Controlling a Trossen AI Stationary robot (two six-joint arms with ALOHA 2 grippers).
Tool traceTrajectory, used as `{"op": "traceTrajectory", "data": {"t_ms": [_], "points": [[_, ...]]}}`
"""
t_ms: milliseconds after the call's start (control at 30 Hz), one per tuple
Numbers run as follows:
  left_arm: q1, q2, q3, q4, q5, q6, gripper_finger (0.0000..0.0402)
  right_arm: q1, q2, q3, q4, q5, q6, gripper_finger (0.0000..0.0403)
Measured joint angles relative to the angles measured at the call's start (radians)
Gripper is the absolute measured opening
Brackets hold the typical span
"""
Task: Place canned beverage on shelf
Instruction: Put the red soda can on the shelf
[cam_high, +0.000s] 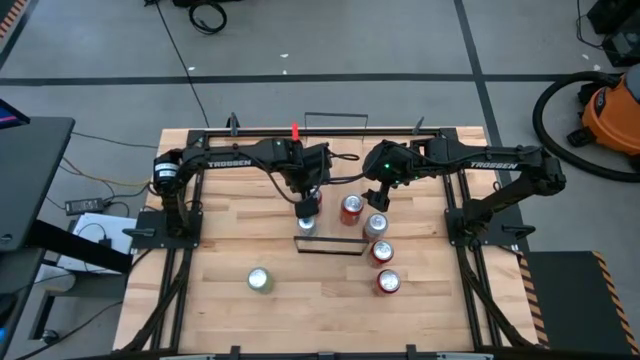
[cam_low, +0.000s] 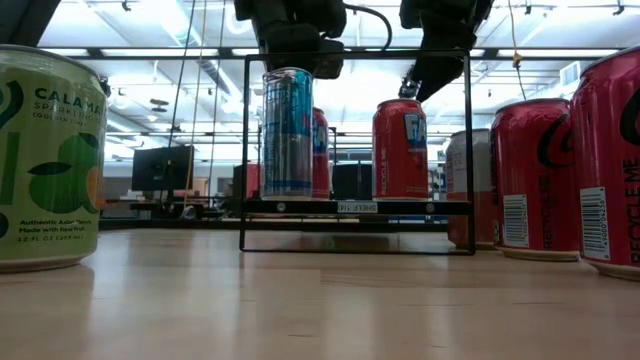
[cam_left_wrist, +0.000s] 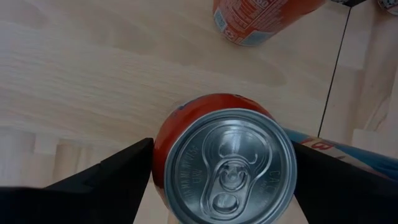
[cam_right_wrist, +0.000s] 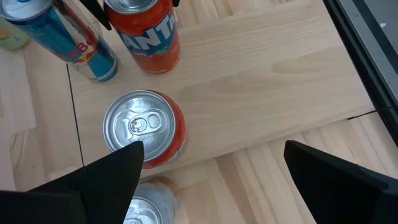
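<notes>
The shelf (cam_right_wrist: 261, 81) is a light-wood board on a black wire frame (cam_low: 355, 207), running from near to far in the middle of the table. An orange Fanta can (cam_right_wrist: 146, 31) stands on it, with my left gripper (cam_high: 308, 203) open around it from above. A tall blue can (cam_low: 288, 130) stands just nearer on the board, and a red can (cam_right_wrist: 143, 127) stands beside them at the board's right edge. My right gripper (cam_right_wrist: 211, 162) hangs open over the red can, touching nothing. My left gripper has the Fanta can's upper side wall (cam_left_wrist: 159, 155) between its two fingers (cam_left_wrist: 124, 171), one on each side, but is open, not gripping it. The fingers come steeply from above. The can is upright, and its base looks set on the shelf board.
On the table right of the shelf stand a silver-topped can (cam_high: 376, 224) and two red cans (cam_high: 381, 250) (cam_high: 387, 282). A green can (cam_high: 260, 279) stands near the front left. The shelf's wire rails (cam_left_wrist: 336, 62) rise at its short ends. Bare board lies toward the far end.
</notes>
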Motion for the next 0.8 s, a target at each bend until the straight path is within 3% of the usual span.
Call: {"op": "traceTrajectory", "data": {"t_ms": [433,667,800], "points": [[0.0,0.0,0.0,0.001,0.027,0.009,0.0357,0.0,0.0,0.0,0.004,0.0,0.0,0.0399],[-0.001,0.0,0.0,0.0,0.035,0.009,0.0395,0.0,0.0,0.0,0.003,0.0,0.0,0.0399],[-0.001,0.0,0.0,0.001,0.022,0.011,0.0397,0.0,0.0,0.0,0.003,0.0,0.0,0.0399]]}}
